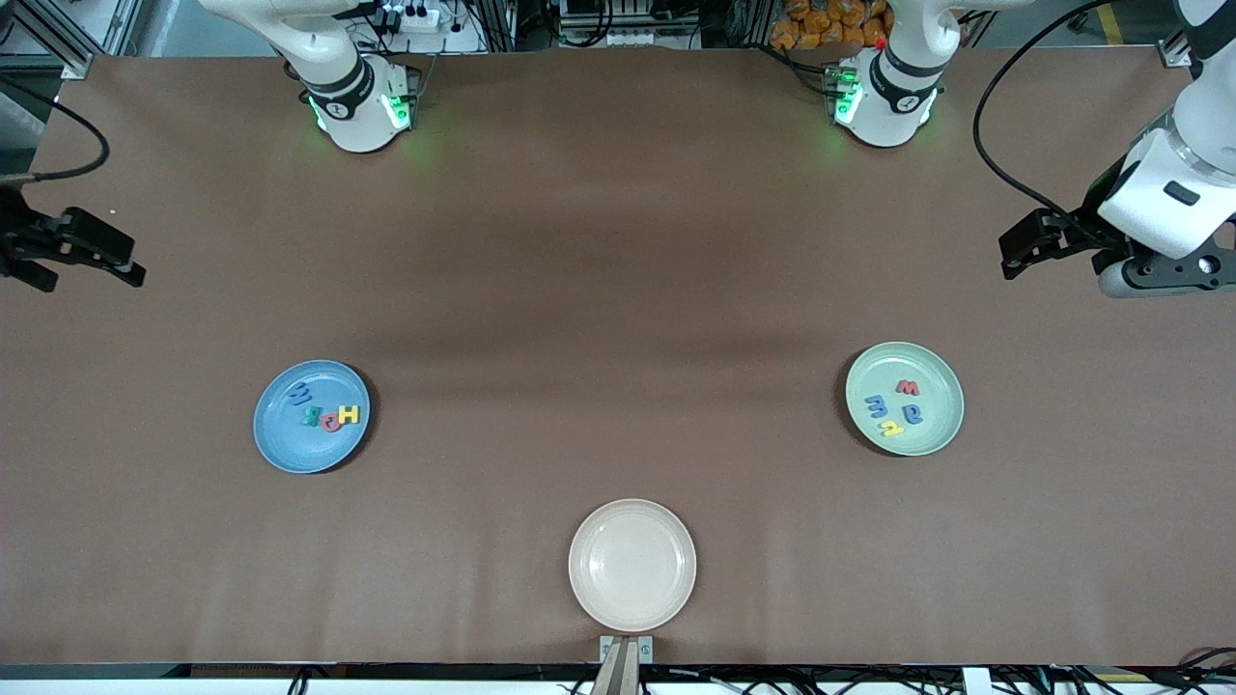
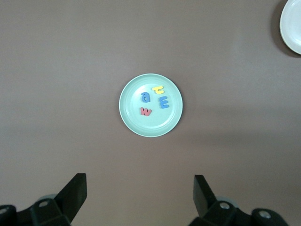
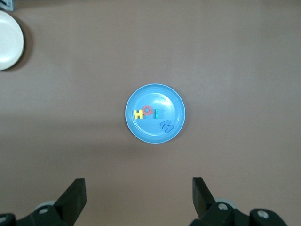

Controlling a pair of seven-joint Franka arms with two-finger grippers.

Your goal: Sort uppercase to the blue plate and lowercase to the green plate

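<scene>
A brown table (image 1: 618, 290) carries three plates: a blue plate (image 1: 280, 444) toward the right arm's end, a green plate (image 1: 932, 430) toward the left arm's end, and a cream plate (image 1: 632, 564) between them, nearest the front camera, apparently bare.

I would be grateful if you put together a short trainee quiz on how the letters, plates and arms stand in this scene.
1. True or false: the cream plate holds a letter.
2. How many letters lie on the green plate?
3. Which is right? A: the left end effector grips a letter. B: both end effectors are open and hold nothing. C: the right end effector rests on the blue plate.

Key
1. False: it holds none.
2. Four: red w, blue a, blue e, yellow letter.
3. B: each hangs open, the left over the green plate's end of the table, the right over the blue plate's end.
</scene>
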